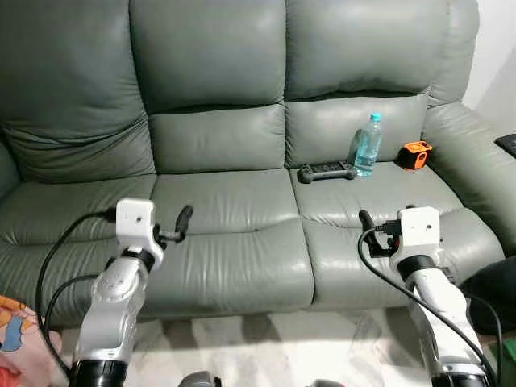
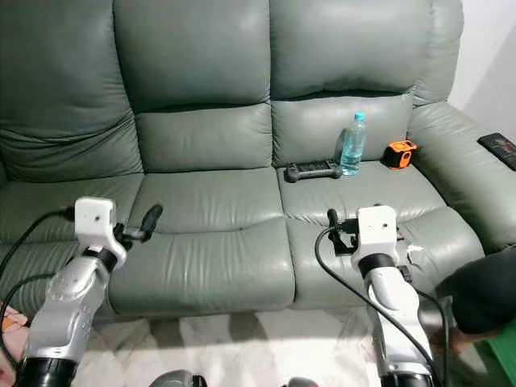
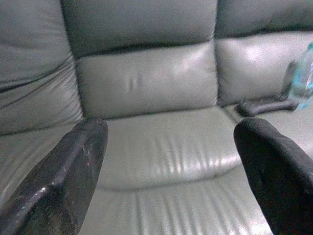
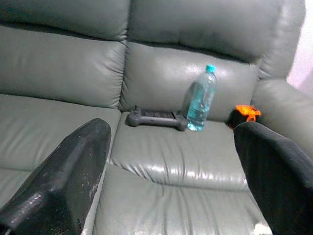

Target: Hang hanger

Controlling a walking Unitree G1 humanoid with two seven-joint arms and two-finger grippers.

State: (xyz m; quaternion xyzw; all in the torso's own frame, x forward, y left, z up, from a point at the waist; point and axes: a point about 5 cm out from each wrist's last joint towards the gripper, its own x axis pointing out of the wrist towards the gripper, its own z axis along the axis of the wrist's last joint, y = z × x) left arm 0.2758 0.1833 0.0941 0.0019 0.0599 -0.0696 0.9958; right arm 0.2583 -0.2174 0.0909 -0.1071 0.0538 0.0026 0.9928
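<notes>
While both the left gripper (image 3: 168, 161) and right gripper (image 4: 168, 161) hover spread apart and empty over the sofa (image 1: 226, 153), the hanging looks not yet begun.

Sofa (image 1: 234, 242): smooth grey leather, soft sheen. Bottle (image 1: 368, 145): clear plastic. Controller (image 1: 326, 172): probably matt black plastic.
</notes>
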